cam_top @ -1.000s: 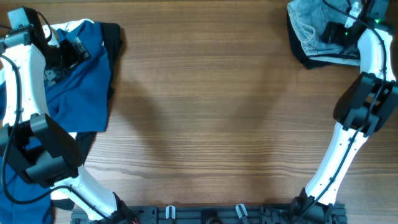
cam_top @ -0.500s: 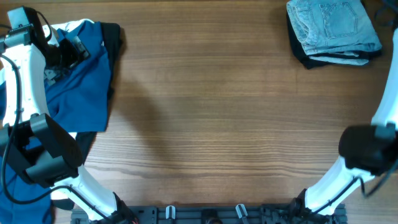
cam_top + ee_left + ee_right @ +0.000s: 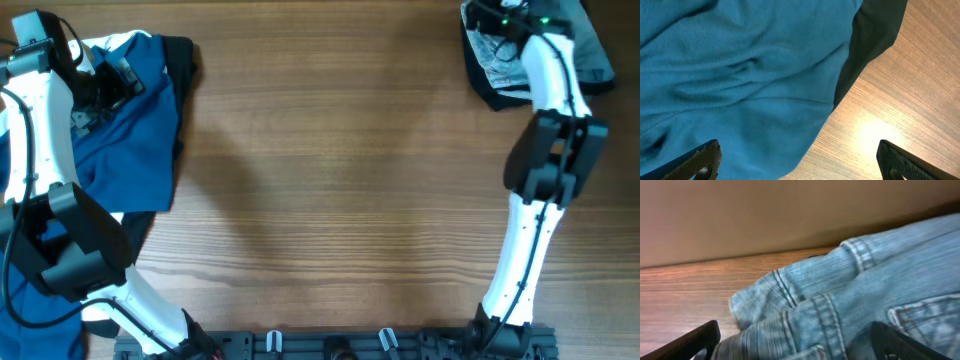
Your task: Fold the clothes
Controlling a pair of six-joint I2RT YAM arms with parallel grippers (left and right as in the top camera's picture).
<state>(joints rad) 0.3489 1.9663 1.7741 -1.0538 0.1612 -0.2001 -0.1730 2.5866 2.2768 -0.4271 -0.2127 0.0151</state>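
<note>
Your right arm [image 3: 550, 75] returns over the folded denim shorts [image 3: 880, 275]; both arms' jaws gape empty, so the navy top [image 3: 740, 75] looks next.

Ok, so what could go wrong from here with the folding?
Two risks, as I judge it. The right gripper hangs open, low over the folded shorts; a push or pinch there could rumple the fold. The left gripper is open over the blue top, which overlaps a black garment; a grab near that edge might catch both layers.
</note>
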